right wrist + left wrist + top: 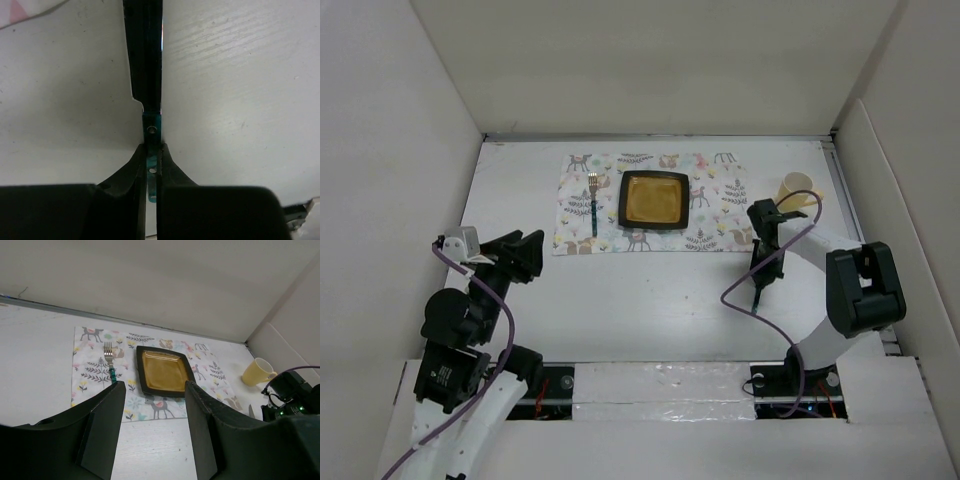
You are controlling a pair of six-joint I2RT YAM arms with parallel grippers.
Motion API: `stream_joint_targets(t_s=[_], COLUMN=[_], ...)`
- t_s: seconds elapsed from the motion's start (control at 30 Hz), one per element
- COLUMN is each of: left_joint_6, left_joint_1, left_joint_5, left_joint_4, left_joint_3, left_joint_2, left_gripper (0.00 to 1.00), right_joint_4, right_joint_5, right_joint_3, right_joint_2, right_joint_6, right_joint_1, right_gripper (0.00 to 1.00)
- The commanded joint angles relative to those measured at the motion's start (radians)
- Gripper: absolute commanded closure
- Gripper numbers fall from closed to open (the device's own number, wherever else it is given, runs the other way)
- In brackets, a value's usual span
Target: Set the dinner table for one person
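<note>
**Right claw clamped on a knife beside the placemat**

The right claw (151, 161) was shut tight on the teal handle of a knife (147, 60). The dark blade showed its flat side and ran away from the fingertips, low over the table (650, 300); whether it touched the surface could not be told. The blade passed just off the near right corner of the placemat (651, 203). On the placemat's middle sat a dark square plate (654, 199) with an amber centre. On the placemat's left part lay a fork (593, 205), tines toward the far wall, apart from the plate. A yellow mug (797, 188) stood off the placemat's right edge, on the bare table. The left claw (155, 390) hung half open and empty, off the placemat's near left corner. The white table lay under the placemat and everything else, walled in white.
</note>
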Motion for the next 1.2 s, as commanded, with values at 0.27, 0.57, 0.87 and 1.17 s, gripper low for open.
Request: stream_joint_targets(t_s=[0.27, 0.57, 0.87, 1.17], left_joint_6=[0.012, 0.014, 0.014, 0.015], left_joint_1=[-0.017, -0.026, -0.026, -0.026], left_joint_5=[0.007, -0.005, -0.007, -0.002], left_joint_4=[0.034, 0.036, 0.039, 0.041], left_joint_3=[0.029, 0.019, 0.009, 0.007], left_joint_2=[-0.002, 0.030, 0.074, 0.102], left_gripper=[0.52, 0.52, 0.52, 0.52], right_joint_4=[-0.084, 0.007, 0.130, 0.173], right_joint_5=[0.082, 0.076, 0.008, -0.072], right_joint_3=[0.043, 0.458, 0.708, 0.816], right_joint_2=[-0.198, 0.050, 0.356, 0.492], right_joint_6=[0.040, -0.164, -0.193, -0.209], right_joint_1=[0.091, 0.167, 0.197, 0.124], right_gripper=[1.00, 1.00, 1.00, 1.00])
